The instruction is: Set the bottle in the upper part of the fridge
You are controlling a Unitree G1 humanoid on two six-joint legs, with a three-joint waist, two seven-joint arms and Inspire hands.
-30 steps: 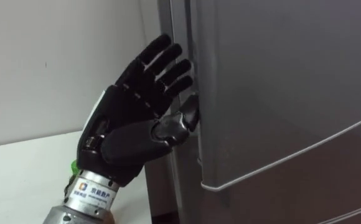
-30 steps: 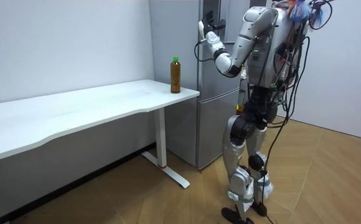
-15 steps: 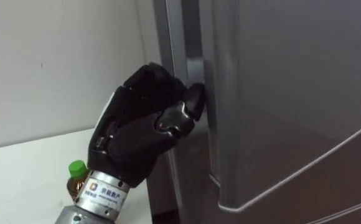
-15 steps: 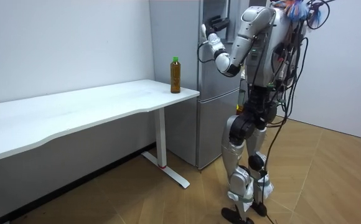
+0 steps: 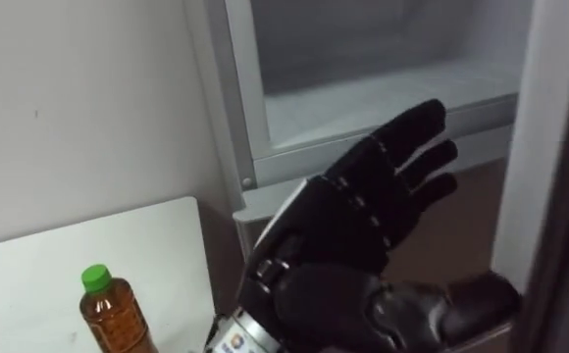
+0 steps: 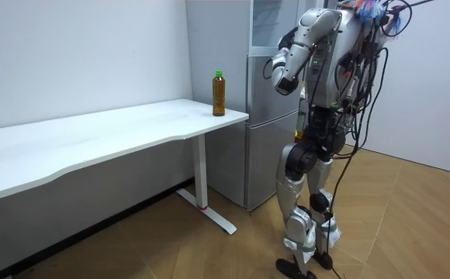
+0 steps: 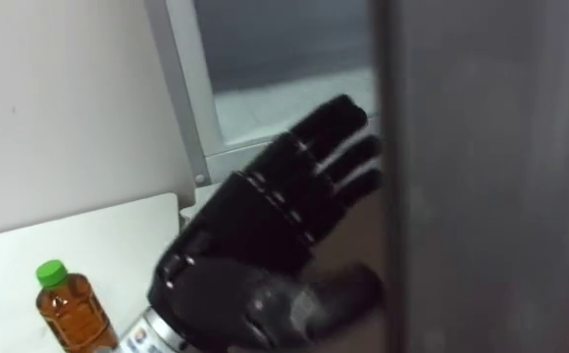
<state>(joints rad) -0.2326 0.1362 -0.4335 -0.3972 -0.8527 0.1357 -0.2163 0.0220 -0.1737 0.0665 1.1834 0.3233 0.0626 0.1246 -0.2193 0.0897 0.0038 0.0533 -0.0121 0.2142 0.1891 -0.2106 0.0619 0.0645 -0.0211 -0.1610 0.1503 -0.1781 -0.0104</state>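
A bottle [image 5: 113, 314] of amber drink with a green cap stands upright near the white table's [image 5: 59, 260] corner, beside the grey fridge [image 6: 265, 124]. The upper fridge door [image 7: 491, 176] is swung open and stands close at the right of the eye views. Behind it the upper compartment shows a pale shelf [image 5: 383, 88]. My left hand [image 5: 363, 226] is raised in front of that opening, open, its fingers straight and holding nothing. Its thumb lies close to the door's edge. The bottle [image 6: 219, 93] stands well left of the hand.
I stand upright on the wooden floor right before the fridge, its lower door [image 6: 268, 163] shut. A long white table [image 6: 93, 139] runs along the wall to the room view's left, and its corner ends next to the fridge.
The left hand was curled at the upper door's edge; the door has since swung open and the hand has come free with straight fingers. The eye view has shifted, and the bottle shows more fully.
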